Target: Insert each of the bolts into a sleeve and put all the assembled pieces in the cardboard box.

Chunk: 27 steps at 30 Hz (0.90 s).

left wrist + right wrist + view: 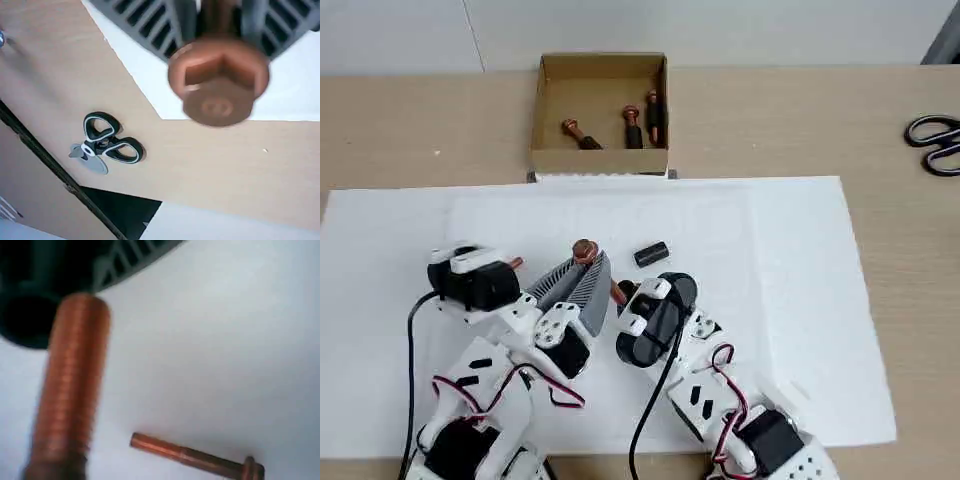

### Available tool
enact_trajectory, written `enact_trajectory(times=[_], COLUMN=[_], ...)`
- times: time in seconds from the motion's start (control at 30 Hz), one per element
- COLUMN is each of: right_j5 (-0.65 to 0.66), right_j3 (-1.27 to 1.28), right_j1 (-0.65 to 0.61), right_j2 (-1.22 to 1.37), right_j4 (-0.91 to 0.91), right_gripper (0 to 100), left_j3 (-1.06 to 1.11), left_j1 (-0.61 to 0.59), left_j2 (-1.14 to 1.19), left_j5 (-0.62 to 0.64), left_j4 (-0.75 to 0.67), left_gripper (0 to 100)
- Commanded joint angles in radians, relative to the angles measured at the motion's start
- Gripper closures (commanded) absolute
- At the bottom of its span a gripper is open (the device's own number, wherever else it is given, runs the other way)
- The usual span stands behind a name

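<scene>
Three assembled pieces [632,128] already lie inside the cardboard box [546,112], which sits on the worktop [410,130] just past the far edge of the white paper sheet [790,300]. That part of the job looks finished, and the rest appears to be under way.

The left gripper [582,268] is over the middle of the sheet, clamped narrowly on a copper bolt [218,82] whose hex head sticks out at the fingertips. Just beside it is the right gripper [632,298], with the threaded shaft of the same bolt [70,390] showing close to it. I cannot tell whether this gripper has a grip on that bolt.

One black sleeve [651,253] lies loose on the sheet, just beyond the right gripper and short of the box, with no bolt in it. Another bolt [195,457] lies flat on the paper, untouched. A pair of scissors [935,143] rests near the right edge of the worktop, well apart from the work.

Judging by this, at least the held bolt and the loose one have yet to be sleeved and boxed.
</scene>
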Motion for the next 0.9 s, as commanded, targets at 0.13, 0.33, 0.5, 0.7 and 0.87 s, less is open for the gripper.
enact_trajectory(times=[0.13, 0.33, 0.5, 0.7, 0.87], right_j5=[0.008, 0.008, 0.008, 0.008, 0.008], right_j3=[-0.037, -0.038, -0.038, -0.038, -0.035], right_j1=[-0.008, -0.030, -0.062, -0.053, -0.041], right_j2=[-0.012, -0.012, -0.012, -0.012, -0.012], right_j4=[-0.021, -0.019, -0.019, -0.019, -0.018], right_gripper=[99.6, 99.6, 99.6, 99.6, 99.6], left_j3=[-0.002, -0.008, -0.001, 0.012, 0.007], left_j1=[0.003, 0.000, 0.000, 0.000, -0.002], left_j2=[-0.006, -0.006, -0.003, -0.006, -0.006], left_j5=[0.000, 0.000, 0.000, 0.000, -0.051], left_j4=[-0.029, -0.051, -0.095, -0.095, -0.095], left_gripper=[99, 99, 99, 99, 99])
